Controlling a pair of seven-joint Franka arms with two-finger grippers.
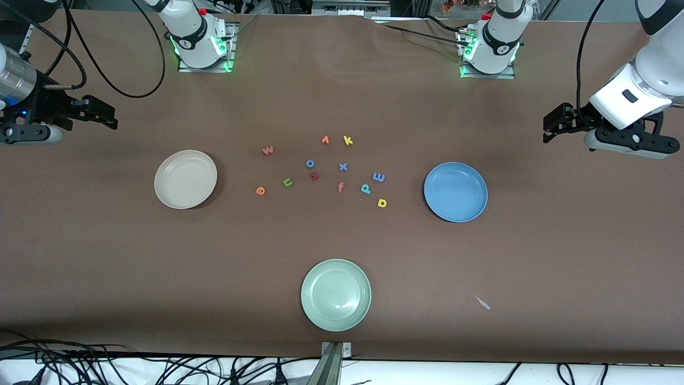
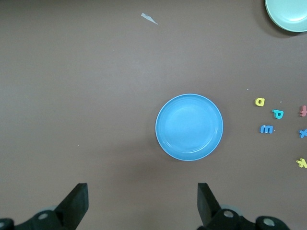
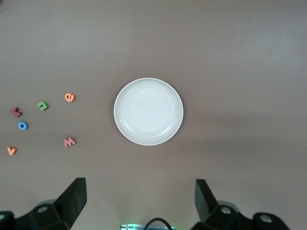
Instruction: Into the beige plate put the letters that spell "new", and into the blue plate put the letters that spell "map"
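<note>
Letters (image 1: 320, 171) lie scattered among decoys between beige plate (image 1: 185, 179), blue plate (image 1: 455, 192); jaws wide.

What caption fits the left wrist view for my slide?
Open left tool hovering above the empty round mid-blue plate, with the yellow a, teal-green p and light-blue m foam letters beside it.

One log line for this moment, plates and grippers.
beige plate: empty | blue plate: empty | letters: on table | left gripper: open over table | right gripper: open over table
</note>
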